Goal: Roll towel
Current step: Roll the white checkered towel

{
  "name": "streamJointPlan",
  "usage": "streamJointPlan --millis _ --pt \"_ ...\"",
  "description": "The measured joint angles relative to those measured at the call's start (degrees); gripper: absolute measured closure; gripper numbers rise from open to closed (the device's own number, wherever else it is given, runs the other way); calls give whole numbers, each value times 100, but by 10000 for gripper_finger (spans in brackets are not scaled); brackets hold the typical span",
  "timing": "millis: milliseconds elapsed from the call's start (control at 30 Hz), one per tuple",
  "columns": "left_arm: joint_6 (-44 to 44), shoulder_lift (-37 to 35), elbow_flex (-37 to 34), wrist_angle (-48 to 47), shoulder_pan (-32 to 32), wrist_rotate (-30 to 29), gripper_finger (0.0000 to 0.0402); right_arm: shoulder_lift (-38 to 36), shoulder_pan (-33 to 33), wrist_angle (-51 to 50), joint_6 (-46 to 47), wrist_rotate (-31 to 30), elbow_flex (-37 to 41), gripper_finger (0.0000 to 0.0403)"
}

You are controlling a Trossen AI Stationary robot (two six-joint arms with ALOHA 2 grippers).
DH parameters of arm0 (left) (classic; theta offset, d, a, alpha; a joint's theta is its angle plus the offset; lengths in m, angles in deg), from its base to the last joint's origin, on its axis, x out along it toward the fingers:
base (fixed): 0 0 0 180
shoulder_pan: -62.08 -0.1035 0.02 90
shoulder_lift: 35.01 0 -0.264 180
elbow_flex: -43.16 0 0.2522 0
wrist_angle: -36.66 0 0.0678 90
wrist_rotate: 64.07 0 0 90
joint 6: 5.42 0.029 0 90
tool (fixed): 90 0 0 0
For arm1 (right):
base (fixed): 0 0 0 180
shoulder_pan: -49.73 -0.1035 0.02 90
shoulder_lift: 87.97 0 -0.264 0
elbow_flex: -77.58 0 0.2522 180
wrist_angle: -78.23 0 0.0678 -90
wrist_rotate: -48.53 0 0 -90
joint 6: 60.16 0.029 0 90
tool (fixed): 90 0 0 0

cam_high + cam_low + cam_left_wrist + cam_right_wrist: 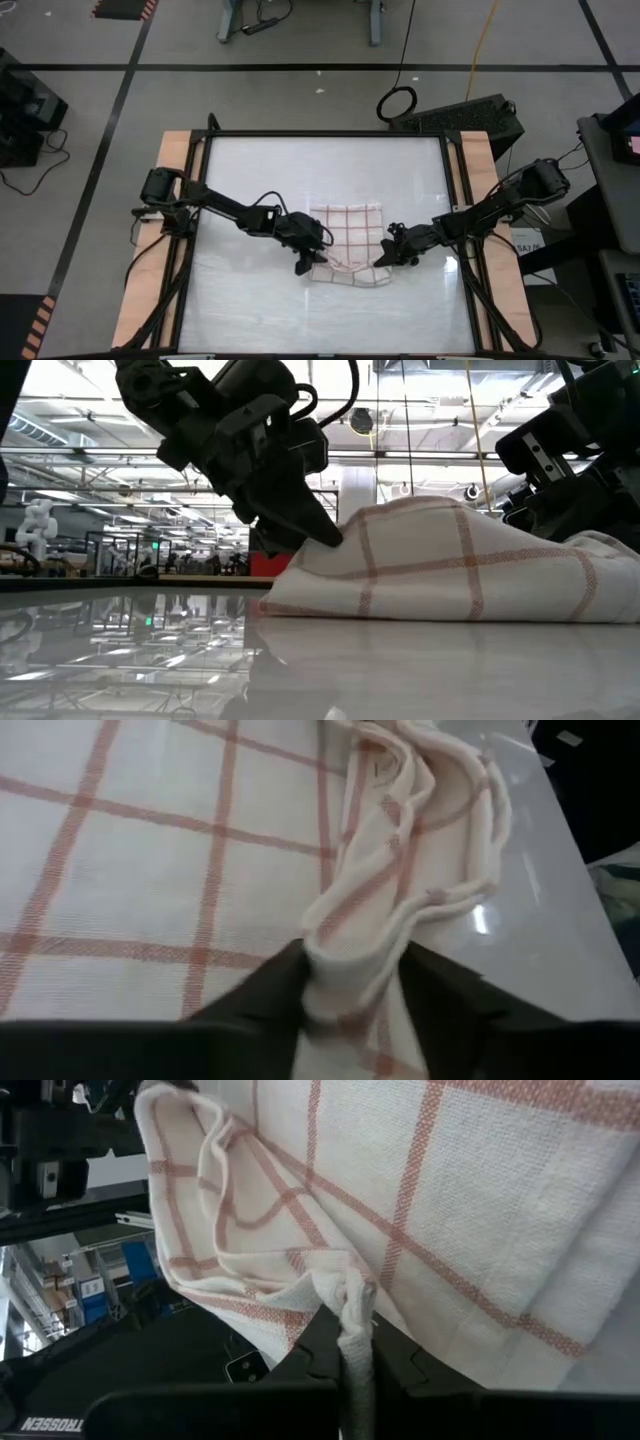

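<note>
Towel (348, 236) sits mid-table, slightly right of centre, on the glossy white table (250, 170). Far part lies flat, grid lines showing. Near edge is lifted and bunched into a loose fold, hanging between the two grippers.

L gripper (308, 262) at towel's near-left corner. Left wrist view: fingers (262, 1003) part open, closing on a gathered wad of cloth (345, 970). Not yet holding towel.

R gripper (388, 255) at near-right corner. Right wrist view: fingers (315, 1340) close together w/ a twisted strip of hem (355, 1350) clamped between. Holding towel.

Low view: near edge raised off the table, cloth draped in a hump (450, 560) from L gripper (310, 530) across to R side; bottom layer rests on the surface. Near edge looks carried back over the flat part rather than wound tight.

Progress, my read: early. Right corner gripped, left gripper still closing, first turn begun, approx one fold's worth of cloth brought over. No tight roll yet; what exists is slack, wrinkled, uneven (wavy hem in left wrist view). Most of the towel is flat and unrolled on the far side.

Left to do: tuck lifted edge down, keep both ends level, repeat turns toward far edge until whole cloth is wound. Likely needs re-grips.

Risk: ends get uneven, roll comes out skewed.
</note>
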Motion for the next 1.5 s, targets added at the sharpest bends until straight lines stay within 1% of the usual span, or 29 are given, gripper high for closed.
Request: streamJointPlan --millis 67,167,200,267,367,500,633,800,967,1033,1100,1200,1300,1400,1500 --pt "-42 -2 4 -129 3 44 288 0 0 1 -8 -1 0 399" --pt "-243 -48 4 -580 3 231 372 -2 0 50 -74 -3 0 399" --pt "-430 -62 4 -618 1 302 384 -3 1 49 -83 -3 0 399" --pt "-763 -155 3 -747 6 414 386 -31 2 71 -82 -4 0 399" --pt "-1101 -396 2 -654 98 541 387 -94 2 263 77 88 1 399" --pt "-1702 -712 4 -669 167 925 389 -183 2 787 508 286 0 399" --pt "-2132 -782 7 -745 203 895 390 -218 1 677 644 275 0 391" --pt "-2155 -447 9 -973 166 783 391 -221 4 -291 781 295 0 356" --pt "-2149 -226 7 -790 156 866 391 -221 2 -438 732 570 2 324" --pt "-2144 -203 7 -797 165 611 390 -223 2 -428 715 572 2 316" --pt "-2126 -201 4 -802 154 360 386 -223 2 -470 665 481 2 310" --pt "-1972 -201 4 -876 150 276 384 -221 4 -506 617 222 2 304" --pt "-1998 -201 4 -1267 162 117 382 -221 11 -614 620 -20 0 294" --pt "-1984 -199 4 -1505 148 17 382 -225 11 -825 617 -46 -17 271" --pt "-1870 -199 4 -1533 154 -50 381 -229 9 -885 504 -92 -17 239"
